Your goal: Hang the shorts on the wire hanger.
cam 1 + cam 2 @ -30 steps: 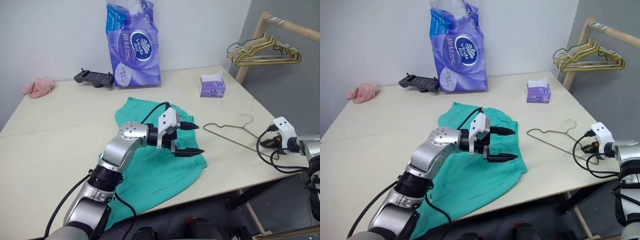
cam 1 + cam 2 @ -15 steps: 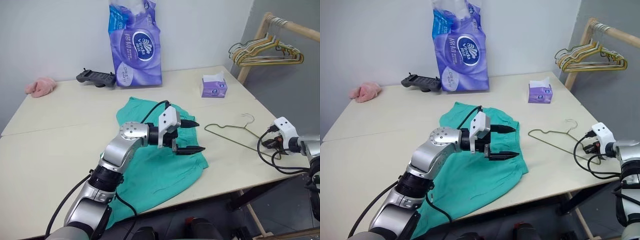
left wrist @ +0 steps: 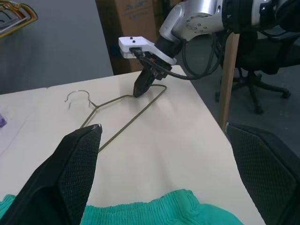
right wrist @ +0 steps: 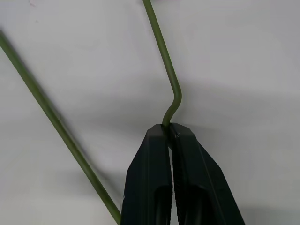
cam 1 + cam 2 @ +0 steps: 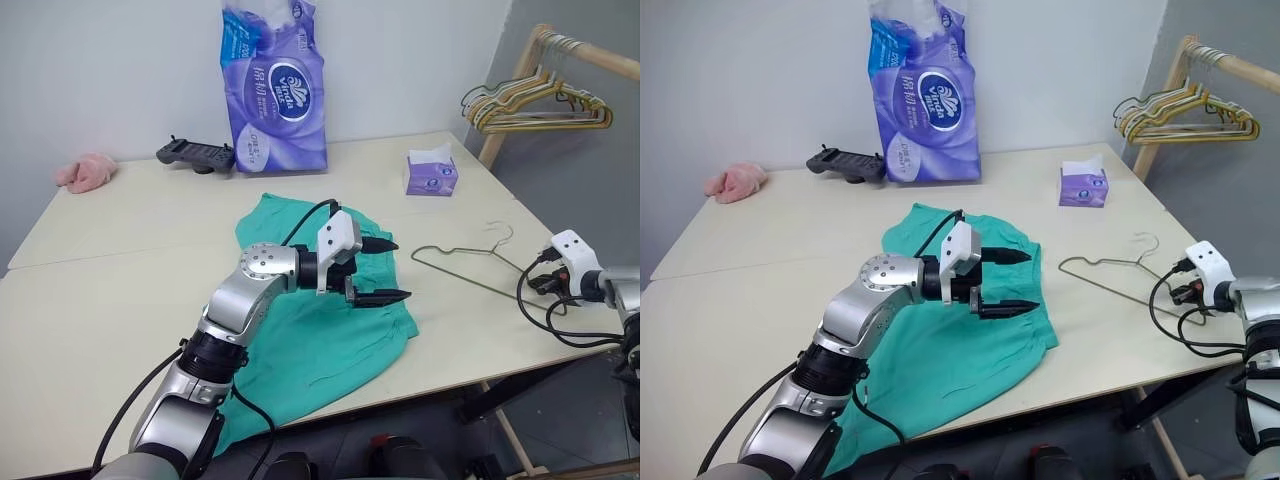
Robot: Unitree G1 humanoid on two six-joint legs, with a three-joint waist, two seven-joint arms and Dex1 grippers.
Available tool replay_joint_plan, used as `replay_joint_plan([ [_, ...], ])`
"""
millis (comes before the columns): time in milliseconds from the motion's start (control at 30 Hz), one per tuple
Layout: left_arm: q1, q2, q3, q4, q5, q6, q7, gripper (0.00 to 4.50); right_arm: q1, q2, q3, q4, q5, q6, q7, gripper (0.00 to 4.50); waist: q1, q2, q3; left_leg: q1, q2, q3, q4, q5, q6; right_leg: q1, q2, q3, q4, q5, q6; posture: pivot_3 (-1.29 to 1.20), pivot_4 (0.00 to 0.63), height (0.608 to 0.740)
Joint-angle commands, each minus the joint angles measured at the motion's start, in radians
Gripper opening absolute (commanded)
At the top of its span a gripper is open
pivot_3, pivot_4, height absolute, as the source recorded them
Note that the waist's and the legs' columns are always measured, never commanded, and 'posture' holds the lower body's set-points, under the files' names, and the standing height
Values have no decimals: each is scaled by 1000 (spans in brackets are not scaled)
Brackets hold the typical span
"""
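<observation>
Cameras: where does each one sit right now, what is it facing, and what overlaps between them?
Head eyes: forward and down over the table; left gripper open above the shorts.
Left wrist: past its own fingers to the wire hanger and the right gripper.
Right wrist: down its shut fingers, pinching the hanger's wire.
Shared: the hanger shows in every view.

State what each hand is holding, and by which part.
The right hand is shut on the wire hanger, pinching a bent corner of the wire. The left hand is open above the shorts, holding nothing.
</observation>
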Motion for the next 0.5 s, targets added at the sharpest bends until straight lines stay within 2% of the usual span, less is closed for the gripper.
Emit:
replay_joint_plan([
  [33, -25, 1, 34, -20, -13, -12, 11, 4500, 11, -41, -48, -100, 8, -63, -38, 7, 0, 0, 0, 0, 0, 0, 0, 0, 0, 0, 0, 0, 0, 0, 0, -10, 51, 740],
  [300, -31, 2, 64, -24, -34, 19, 45, 4500, 48, -41, -114, -221, 22, -151, -156, 7, 0, 1, 1, 0, 0, 0, 0, -1, 3, 0, 0, 0, 0, 0, 0, -26, 57, 740],
  [500, -71, -8, 127, -29, -70, 90, 116, 4500, 127, -54, -103, -347, -4, -229, -175, 7, 0, 1, 1, 0, 0, 0, 0, -2, 3, 0, 0, 0, 0, 0, 0, -48, 60, 740],
])
